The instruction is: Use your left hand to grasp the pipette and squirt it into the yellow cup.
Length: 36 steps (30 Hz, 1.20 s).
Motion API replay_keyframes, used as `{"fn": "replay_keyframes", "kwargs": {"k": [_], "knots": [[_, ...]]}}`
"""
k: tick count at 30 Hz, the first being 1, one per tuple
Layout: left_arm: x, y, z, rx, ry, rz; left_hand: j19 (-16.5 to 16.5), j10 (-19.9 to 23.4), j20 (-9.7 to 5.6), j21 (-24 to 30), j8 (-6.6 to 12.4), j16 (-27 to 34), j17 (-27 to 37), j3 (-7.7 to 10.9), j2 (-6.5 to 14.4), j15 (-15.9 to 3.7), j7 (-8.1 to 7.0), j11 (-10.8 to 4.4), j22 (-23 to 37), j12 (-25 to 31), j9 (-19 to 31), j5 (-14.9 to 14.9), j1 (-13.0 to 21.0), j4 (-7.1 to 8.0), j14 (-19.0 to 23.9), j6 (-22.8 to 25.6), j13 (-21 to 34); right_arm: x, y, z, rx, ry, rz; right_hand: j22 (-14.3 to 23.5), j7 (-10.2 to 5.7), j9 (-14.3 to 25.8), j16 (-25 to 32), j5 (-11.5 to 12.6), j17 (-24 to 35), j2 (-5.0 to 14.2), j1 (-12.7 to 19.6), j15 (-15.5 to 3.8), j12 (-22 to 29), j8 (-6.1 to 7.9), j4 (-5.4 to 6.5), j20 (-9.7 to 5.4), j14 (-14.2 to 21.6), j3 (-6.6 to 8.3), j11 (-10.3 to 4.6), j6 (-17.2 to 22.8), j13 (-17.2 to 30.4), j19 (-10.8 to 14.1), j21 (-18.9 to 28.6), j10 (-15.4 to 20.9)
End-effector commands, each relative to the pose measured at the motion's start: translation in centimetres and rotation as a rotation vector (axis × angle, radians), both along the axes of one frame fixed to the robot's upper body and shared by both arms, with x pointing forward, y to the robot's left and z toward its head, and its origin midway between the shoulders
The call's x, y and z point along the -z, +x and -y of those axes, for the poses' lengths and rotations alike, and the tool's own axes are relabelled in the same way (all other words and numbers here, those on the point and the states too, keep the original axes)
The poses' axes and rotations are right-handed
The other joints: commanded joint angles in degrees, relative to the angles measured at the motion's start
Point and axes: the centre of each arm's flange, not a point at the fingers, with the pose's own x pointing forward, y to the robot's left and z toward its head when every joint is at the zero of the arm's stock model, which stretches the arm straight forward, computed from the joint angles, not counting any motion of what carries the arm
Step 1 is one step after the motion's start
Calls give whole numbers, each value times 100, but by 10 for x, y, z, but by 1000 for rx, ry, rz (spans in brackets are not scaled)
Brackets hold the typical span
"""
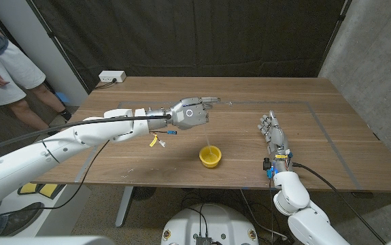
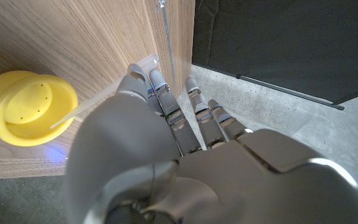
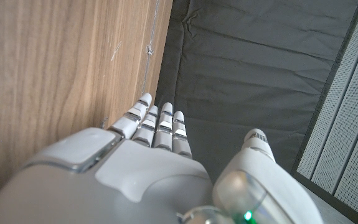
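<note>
in the head view, the left hand (image 1: 190,113) reached over the middle of the wooden table (image 1: 331,136), a little above and left of the yellow cup (image 1: 210,156) at lower centre. a thin pale pipette (image 1: 209,145) slanted from under the hand down into the cup, so the hand was clamped on it. the right hand (image 1: 273,131) stood on its edge at the right side of the frame, fingers straight and close together, holding nothing. a person (image 1: 5,64) stood at the upper left.

in the left wrist view, the left hand (image 2: 166,155) took up the lower part, the yellow cup (image 2: 26,106) sat at the left edge, and the pipette (image 2: 79,112) tip lay over its rim.

in the right wrist view, the right hand (image 3: 147,168) lay beside the table edge, fingers extended together.
</note>
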Motion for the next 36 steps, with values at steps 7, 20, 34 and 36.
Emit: {"fn": "replay_keyframes", "kwargs": {"k": [7, 20, 34, 36], "knots": [[-4, -2, -1, -16, -10, -27, -36, -43, -19, -18, 2, -8, 0, 52, 12, -738, 7, -7, 13, 1, 19, 8, -1, 18, -41, -9, 8, -1, -1, 0, 1, -4, 3, 17, -7, 11, 7, -20, 25, 54, 13, 8, 35, 4, -12, -6, 34, -32, 8, 71, 33, 46, 48, 66], [-11, -2, -11, -42, -62, -40, -49, -69, -26, -20, -3, -6, -1, 58, 0, -730, -4, -6, 13, 5, 22, 7, -13, 18, -64, -25, 4, -7, 0, -2, -7, -18, 9, 16, -11, 10, 4, -19, 25, 54, 17, 6, 34, 2, -15, -7, 29, -35, -3, 71, 34, 51, 49, 66], [-21, -2, -27, -79, -170, -74, -52, -125, -13, -19, -36, -2, 0, 59, -7, -728, -14, -3, 13, -7, 24, 6, -40, 28, -72, -106, -10, -13, 4, -5, -18, -38, 6, 16, -3, 10, 5, -18, 24, 54, 25, 7, 33, 3, -19, -4, 35, -38, -4, 77, 34, 51, 48, 70], [-22, -2, -30, -86, -189, -84, -52, -133, -13, -18, -39, -1, 0, 60, -7, -728, -3, -3, 13, -8, 24, 6, -44, 29, -75, -114, -10, -14, 4, -6, -20, -42, 5, 16, -7, 10, 6, -18, 24, 55, 25, 10, 34, 1, -20, -4, 36, -38, 3, 73, 34, 51, 48, 72]]}}
